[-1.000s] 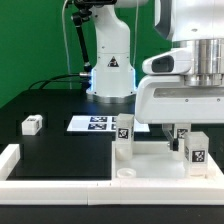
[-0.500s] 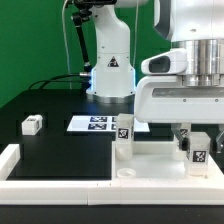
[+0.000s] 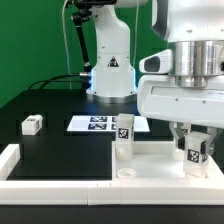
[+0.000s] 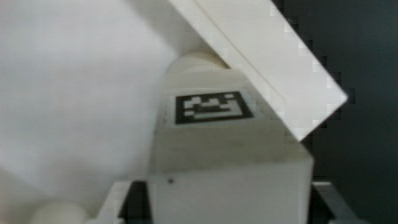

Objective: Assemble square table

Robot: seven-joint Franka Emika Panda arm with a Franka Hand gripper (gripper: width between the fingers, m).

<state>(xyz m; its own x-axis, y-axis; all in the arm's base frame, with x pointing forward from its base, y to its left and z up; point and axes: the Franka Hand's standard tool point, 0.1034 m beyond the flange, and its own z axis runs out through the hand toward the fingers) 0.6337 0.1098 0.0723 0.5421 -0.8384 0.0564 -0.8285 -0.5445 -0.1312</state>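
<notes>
Square table: white plastic square slab [image 3: 152, 160] on black desk [image 3: 60, 145]; jaws closed on white tagged block leg [image 3: 196, 152] over slab; second leg [image 3: 124, 135] upright at slab corner.

Layout you had in the exterior view: arm base [image 3: 110, 70] sat at the back, centre. Marker board [image 3: 92, 123] lay flat on the table [image 3: 60, 150], just in front of that base. Loose leg [image 3: 32, 124] lay alone, well off to that view's left. Tabletop [image 3: 150, 160] lay front right, inside the border rail [image 3: 50, 185] running along the front and left edges. Standing leg [image 3: 124, 131] was upright at the tabletop's far left corner, with a socket [image 3: 127, 172] in the near left corner in front of it. Right leg [image 3: 196, 153] sat over the tabletop's right side, between the fingers of the gripper [image 3: 196, 147].
</notes>
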